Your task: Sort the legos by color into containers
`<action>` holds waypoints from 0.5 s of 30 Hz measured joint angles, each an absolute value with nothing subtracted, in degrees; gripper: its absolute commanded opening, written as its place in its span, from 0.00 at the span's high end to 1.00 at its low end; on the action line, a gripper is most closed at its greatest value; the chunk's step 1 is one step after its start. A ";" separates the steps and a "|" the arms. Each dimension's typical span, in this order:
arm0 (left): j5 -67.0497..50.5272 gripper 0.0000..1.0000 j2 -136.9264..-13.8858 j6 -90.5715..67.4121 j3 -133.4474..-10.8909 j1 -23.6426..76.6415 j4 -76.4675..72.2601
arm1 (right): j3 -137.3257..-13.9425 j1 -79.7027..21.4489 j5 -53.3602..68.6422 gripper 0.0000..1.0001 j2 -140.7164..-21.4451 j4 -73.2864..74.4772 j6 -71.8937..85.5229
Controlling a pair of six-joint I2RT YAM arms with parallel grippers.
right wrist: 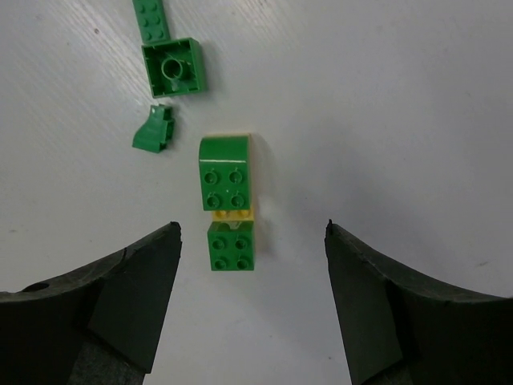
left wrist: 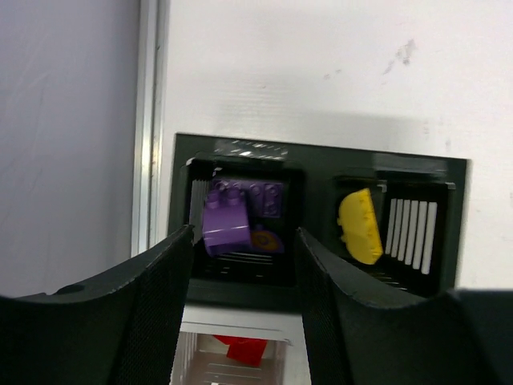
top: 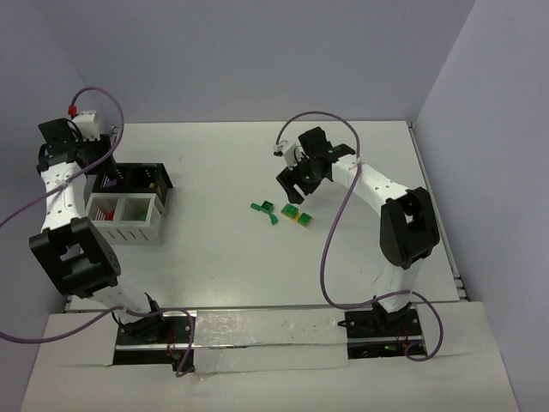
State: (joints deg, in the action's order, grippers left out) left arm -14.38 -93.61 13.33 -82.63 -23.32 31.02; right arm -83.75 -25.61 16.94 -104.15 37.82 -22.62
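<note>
Now the left gripper (left wrist: 244,234) is hanging open and empty above the black tray (left wrist: 321,200) near the table's (top: 223,283) left edge, where purple legos (left wrist: 239,215) and a yellow piece (left wrist: 359,226) are lying in separate compartments. The right gripper (right wrist: 252,227) is hovering wide open over green legos (right wrist: 224,172) nearer the table's middle.

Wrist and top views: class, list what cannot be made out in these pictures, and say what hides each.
Left wrist: red lego cut off by the bottom edge; shape unclear.
Right wrist: yellow lego mostly covered by green legos.
Top: black tray contents too small, partly behind the left arm.
</note>
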 measured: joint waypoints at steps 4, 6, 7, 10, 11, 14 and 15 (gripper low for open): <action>-14.86 0.38 -91.20 13.84 -82.61 -20.40 30.72 | -82.73 -25.61 14.31 0.23 -103.96 38.88 -24.11; -15.13 0.36 -89.84 14.15 -82.61 -18.51 30.22 | -82.67 -25.61 13.59 0.24 -103.96 39.42 -24.73; -15.25 0.35 -89.15 14.23 -82.57 -17.44 29.96 | -82.67 -25.61 13.47 0.24 -104.02 39.64 -24.96; -15.43 0.33 -87.51 14.27 -82.29 -15.06 29.40 | -83.13 -25.81 13.32 0.27 -104.91 40.64 -25.21; -15.47 0.33 -87.16 14.23 -82.25 -14.65 29.34 | -83.69 -25.96 13.34 0.29 -105.58 41.29 -25.23; -15.46 0.33 -86.78 14.15 -82.24 -14.31 29.28 | -85.62 -26.46 13.99 0.31 -108.01 42.64 -25.18; -15.44 0.32 -86.78 14.15 -82.23 -14.33 29.28 | -86.00 -26.74 14.29 0.31 -108.73 42.95 -25.15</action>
State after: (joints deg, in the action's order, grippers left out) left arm -15.44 -86.78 14.15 -82.23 -14.33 29.28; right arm -86.00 -26.74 14.29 -108.73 42.95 -25.15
